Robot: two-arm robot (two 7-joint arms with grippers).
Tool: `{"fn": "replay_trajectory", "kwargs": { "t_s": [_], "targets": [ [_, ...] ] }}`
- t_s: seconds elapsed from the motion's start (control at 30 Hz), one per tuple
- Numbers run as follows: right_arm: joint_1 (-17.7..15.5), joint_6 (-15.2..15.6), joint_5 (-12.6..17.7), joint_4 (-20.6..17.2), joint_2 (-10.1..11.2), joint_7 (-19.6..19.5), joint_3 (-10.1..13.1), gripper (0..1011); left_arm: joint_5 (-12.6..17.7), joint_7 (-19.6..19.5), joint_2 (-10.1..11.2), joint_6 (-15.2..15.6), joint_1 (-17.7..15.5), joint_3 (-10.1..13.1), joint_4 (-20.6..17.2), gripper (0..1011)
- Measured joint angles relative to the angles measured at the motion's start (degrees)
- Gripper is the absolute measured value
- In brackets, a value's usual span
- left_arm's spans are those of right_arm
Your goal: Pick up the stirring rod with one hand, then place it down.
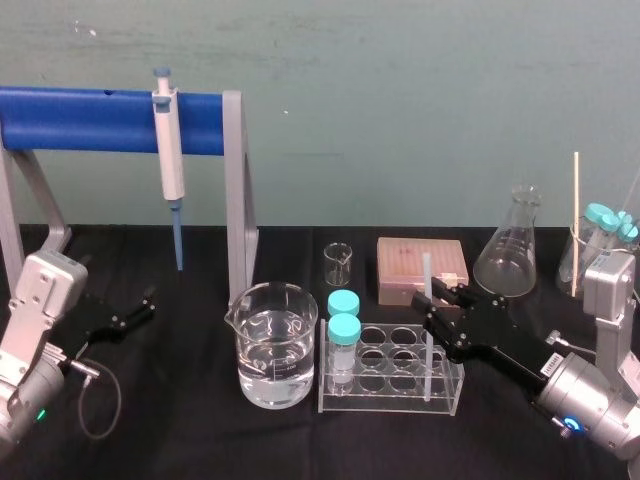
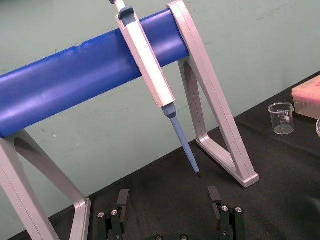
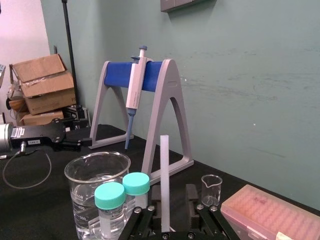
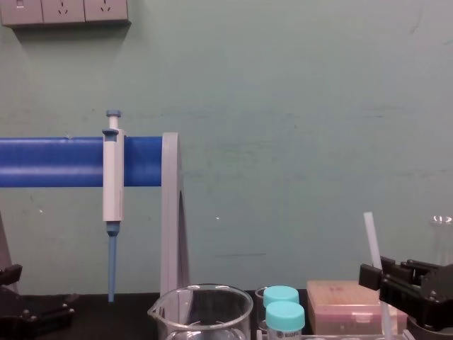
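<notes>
One thin translucent stirring rod (image 1: 426, 272) stands within the blocky right hand (image 1: 436, 303).

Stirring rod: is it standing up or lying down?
Standing up, slightly tilted: the thin translucent-white stirring rod has its lower end in the clear plastic rack, between the open jaws of the right gripper.

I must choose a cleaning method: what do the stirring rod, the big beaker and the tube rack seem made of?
Stirring rod, inside the open right gripper: translucent milky white, matte; plastic or frosted glass. Big beaker: likely glass, clear, glossy, printed marks. Tube rack: probably acrylic, clear flat sheets with bright edges. Left gripper sits idle at the left.
</notes>
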Motion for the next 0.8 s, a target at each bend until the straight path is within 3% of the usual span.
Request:
{"fn": "replay_trajectory", "kwargs": {
  "t_s": [0.17, 0.63, 0.8],
  "targets": [
    [0.0, 0.0, 0.0, 0.0, 0.0, 0.0, 0.0, 452, 0.0, 0.0, 0.0, 0.0, 0.0, 0.0, 0.0, 1000],
    [0.0, -0.1, 0.1, -0.1, 0.0, 0.0, 0.1, 864, 0.0, 0.0, 0.0, 0.0, 0.0, 0.0, 0.0, 1000],
    [0.2, -1.7, -0.1, -1.3, -1.0, -3.5, 2.6, 993, 0.0, 0.0, 0.0, 0.0, 0.0, 0.0, 0.0, 1000]
  ]
}}
